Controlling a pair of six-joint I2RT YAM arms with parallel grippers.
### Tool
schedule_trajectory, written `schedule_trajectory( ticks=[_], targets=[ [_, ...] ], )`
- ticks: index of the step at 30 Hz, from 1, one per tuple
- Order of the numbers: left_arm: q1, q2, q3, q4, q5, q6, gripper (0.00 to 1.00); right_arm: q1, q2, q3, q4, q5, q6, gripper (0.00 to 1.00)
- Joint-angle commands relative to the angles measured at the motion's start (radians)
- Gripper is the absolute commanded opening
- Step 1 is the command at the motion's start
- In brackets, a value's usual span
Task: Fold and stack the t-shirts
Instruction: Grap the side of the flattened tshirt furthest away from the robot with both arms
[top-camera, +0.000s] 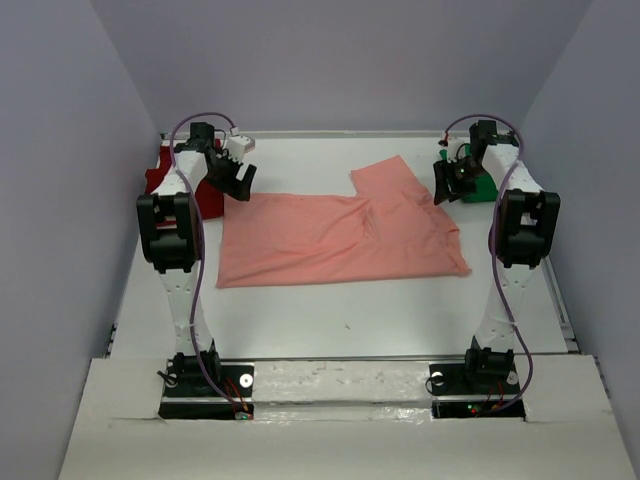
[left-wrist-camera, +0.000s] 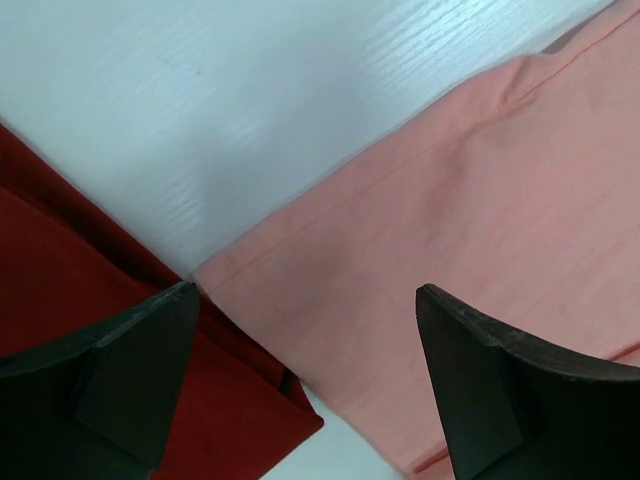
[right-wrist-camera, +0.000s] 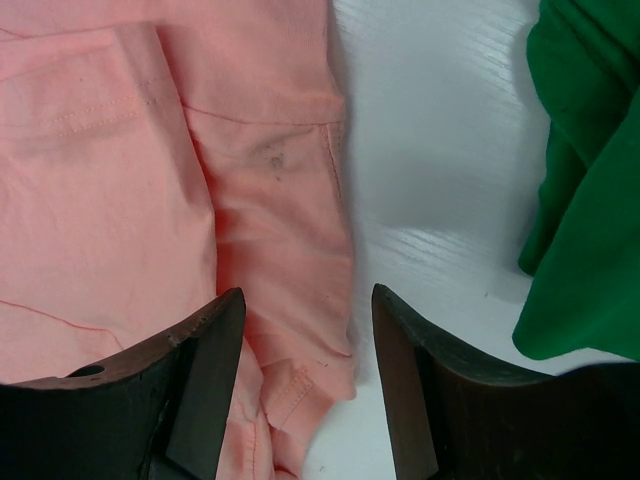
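The salmon-pink t-shirt (top-camera: 340, 235) lies flat, already folded in half lengthwise, in the middle of the surface (top-camera: 340, 325). Its long axis runs left to right across the robot, and a bare strip separates its near edge from the arm bases. The straight left end looks like the hem, and the right end, where a sleeve juts toward the far side, looks like the shoulders. Along the far edge each hand hovers over its own end. The left hand (top-camera: 232, 178), jaws spread wide and holding nothing, is above the far-left corner. The right hand (top-camera: 452, 182), jaws partly apart and also empty, straddles the shirt's right edge by a sleeve seam. Neither end calls for a cross-reach, so the next fold likely begins with both hands dropping onto that far edge. Farther out, the dark red t-shirt (top-camera: 163, 178) sits just beside the left corner, perhaps touching it, and the green t-shirt (top-camera: 484, 188) lies near the right end but apart from it.
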Motion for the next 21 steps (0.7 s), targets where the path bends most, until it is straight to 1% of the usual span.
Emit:
schedule_trajectory(
  ticks=[1, 4, 12, 21],
  targets=[
    [0.001, 0.018, 0.043, -0.033, -0.010, 0.010, 0.99, 0.006, -0.024, 0.024, -0.005, -0.014, -0.006, 0.59],
    [0.003, 0.049, 0.083, -0.060, -0.022, 0.009, 0.99, 0.006, -0.031, 0.010, -0.005, -0.008, -0.011, 0.59],
    [0.009, 0.081, 0.106, -0.067, -0.040, 0.004, 0.99, 0.006, -0.036, -0.016, -0.002, -0.021, -0.010, 0.59],
    [0.064, 0.164, 0.221, -0.180, 0.059, -0.023, 0.99, 0.006, -0.045, -0.018, -0.007, -0.011, -0.014, 0.58]
  ],
)
